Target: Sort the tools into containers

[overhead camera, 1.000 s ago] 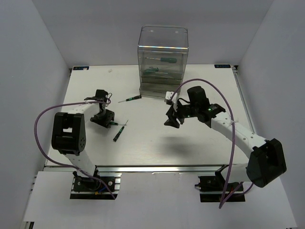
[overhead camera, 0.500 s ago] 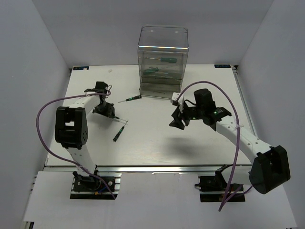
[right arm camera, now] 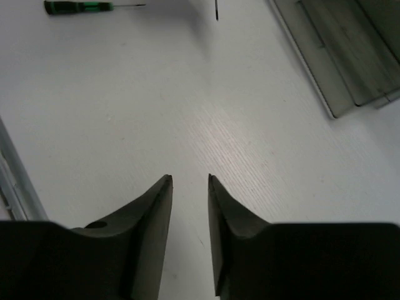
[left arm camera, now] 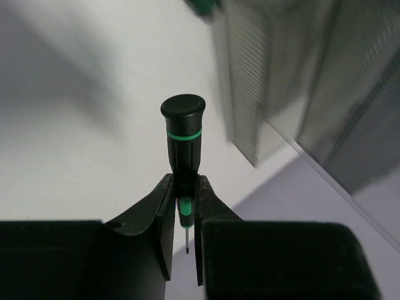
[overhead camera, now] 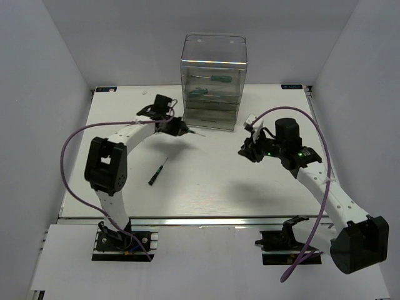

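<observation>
My left gripper (overhead camera: 180, 129) is shut on a green-and-black screwdriver (left arm camera: 182, 142) and holds it above the table, just left of the drawer box's front. In the left wrist view the handle stands above my fingertips (left arm camera: 164, 206) with the thin shaft pointing down between them. The tall clear box of stacked drawers (overhead camera: 214, 81) stands at the back middle, with green-handled screwdrivers (overhead camera: 216, 78) inside. Another screwdriver (overhead camera: 157, 172) lies on the table at left centre and also shows in the right wrist view (right arm camera: 78, 7). My right gripper (overhead camera: 247, 150) is open and empty above bare table (right arm camera: 189, 181).
The white table (overhead camera: 206, 187) is walled by grey panels at left, right and back. A drawer front (right arm camera: 331, 56) shows at the upper right of the right wrist view. Purple cables loop off both arms.
My left gripper has moved right and back toward the drawer box with the screwdriver in it. My right gripper has drawn back to the right. The loose screwdriver near the box now shows only in part.
</observation>
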Robot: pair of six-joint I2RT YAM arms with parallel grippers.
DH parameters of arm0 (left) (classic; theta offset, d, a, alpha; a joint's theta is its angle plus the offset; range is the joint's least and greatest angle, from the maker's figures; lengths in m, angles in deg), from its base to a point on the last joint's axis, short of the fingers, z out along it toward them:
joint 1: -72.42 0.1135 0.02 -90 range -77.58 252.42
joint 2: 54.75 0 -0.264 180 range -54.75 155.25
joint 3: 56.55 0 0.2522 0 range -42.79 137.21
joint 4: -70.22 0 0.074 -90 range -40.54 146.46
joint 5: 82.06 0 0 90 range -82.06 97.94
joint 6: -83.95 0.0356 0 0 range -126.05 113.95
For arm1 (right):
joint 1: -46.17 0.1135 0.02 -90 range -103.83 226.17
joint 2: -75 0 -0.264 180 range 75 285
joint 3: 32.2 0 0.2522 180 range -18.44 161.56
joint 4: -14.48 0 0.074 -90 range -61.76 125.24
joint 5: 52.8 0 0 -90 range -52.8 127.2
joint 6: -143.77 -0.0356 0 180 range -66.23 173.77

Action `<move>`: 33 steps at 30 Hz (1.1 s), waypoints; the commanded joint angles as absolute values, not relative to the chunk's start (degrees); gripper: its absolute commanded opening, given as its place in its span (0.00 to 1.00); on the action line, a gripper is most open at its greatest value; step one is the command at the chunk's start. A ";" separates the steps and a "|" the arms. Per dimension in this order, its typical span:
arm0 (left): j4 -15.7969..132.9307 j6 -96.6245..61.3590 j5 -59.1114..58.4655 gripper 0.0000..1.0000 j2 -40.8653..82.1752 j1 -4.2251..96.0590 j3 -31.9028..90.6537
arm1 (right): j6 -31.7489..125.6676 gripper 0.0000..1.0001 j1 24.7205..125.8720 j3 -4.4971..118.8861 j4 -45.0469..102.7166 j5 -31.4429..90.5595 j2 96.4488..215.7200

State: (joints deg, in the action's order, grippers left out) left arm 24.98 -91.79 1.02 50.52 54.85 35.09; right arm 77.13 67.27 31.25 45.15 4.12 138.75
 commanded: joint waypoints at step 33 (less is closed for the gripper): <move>30.89 -100.74 7.94 0.30 68.93 44.47 67.00 | 90.23 0.33 59.53 29.19 54.25 -10.33 128.52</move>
State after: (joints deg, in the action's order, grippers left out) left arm 28.78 -105.67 9.79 76.55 44.23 68.93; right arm 80.93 59.69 26.18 49.43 0.88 126.95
